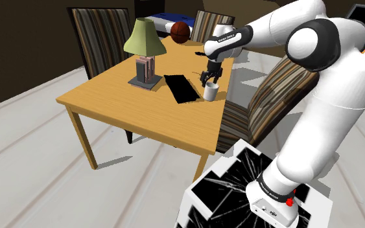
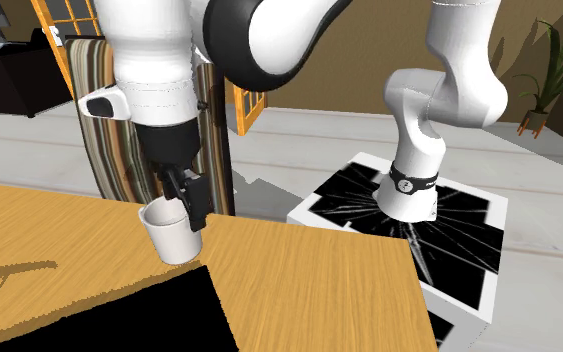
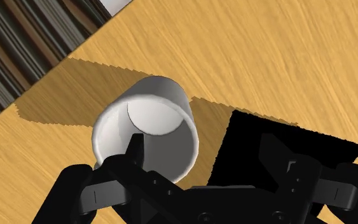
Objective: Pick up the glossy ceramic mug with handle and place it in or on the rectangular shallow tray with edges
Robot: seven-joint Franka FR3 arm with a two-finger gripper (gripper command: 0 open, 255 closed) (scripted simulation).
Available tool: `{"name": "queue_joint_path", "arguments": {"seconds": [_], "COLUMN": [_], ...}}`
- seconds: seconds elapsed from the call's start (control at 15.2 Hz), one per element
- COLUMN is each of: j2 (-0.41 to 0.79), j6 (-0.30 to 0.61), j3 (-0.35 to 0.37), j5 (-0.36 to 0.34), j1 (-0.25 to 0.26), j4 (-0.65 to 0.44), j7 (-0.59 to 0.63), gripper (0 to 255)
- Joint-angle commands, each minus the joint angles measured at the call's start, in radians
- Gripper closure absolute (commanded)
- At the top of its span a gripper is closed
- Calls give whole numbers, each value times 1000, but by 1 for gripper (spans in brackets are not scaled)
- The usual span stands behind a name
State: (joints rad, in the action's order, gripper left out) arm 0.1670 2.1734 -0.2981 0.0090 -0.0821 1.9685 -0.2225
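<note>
A plain white mug (image 1: 210,92) (image 2: 174,236) stands upright on the wooden table (image 1: 122,107), near the edge closest to the striped chair. No handle shows on it. A flat black rectangular tray (image 1: 181,88) (image 2: 119,320) lies right beside it on the table. My black gripper (image 1: 208,80) (image 2: 183,200) points down over the mug, open. In the wrist view the gripper (image 3: 203,153) straddles the mug's wall: one finger (image 3: 135,149) sits at the rim of the mug (image 3: 161,114), the other hangs over the tray (image 3: 323,143). Neither finger visibly presses the mug.
A green-shaded lamp (image 1: 145,52) on a stack of books stands beyond the tray, and a brown ball (image 1: 180,31) sits at the table's far end. Striped chairs (image 1: 271,91) (image 1: 100,35) flank the table. The robot's stand (image 1: 252,194) is close to the table's near corner.
</note>
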Motion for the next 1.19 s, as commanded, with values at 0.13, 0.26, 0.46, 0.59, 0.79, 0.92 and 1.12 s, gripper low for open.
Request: {"name": "queue_joint_path", "arguments": {"seconds": [0.13, 0.26, 0.46, 0.59, 0.79, 0.92, 1.12], "j2": [46, 60, 80, 80, 80, 80, 80], "j6": [48, 72, 101, 101, 101, 101, 101], "j3": [0, 1, 3, 3, 3, 3, 3], "j5": [19, 24, 32, 32, 32, 32, 32], "j1": [-9, -11, -14, -14, -14, -14, -14], "j4": [0, 9, 20, 20, 20, 20, 20], "j7": [-14, -18, -23, -23, -23, -23, -23], "gripper": [0, 0, 0, 0, 0, 0, 255]}}
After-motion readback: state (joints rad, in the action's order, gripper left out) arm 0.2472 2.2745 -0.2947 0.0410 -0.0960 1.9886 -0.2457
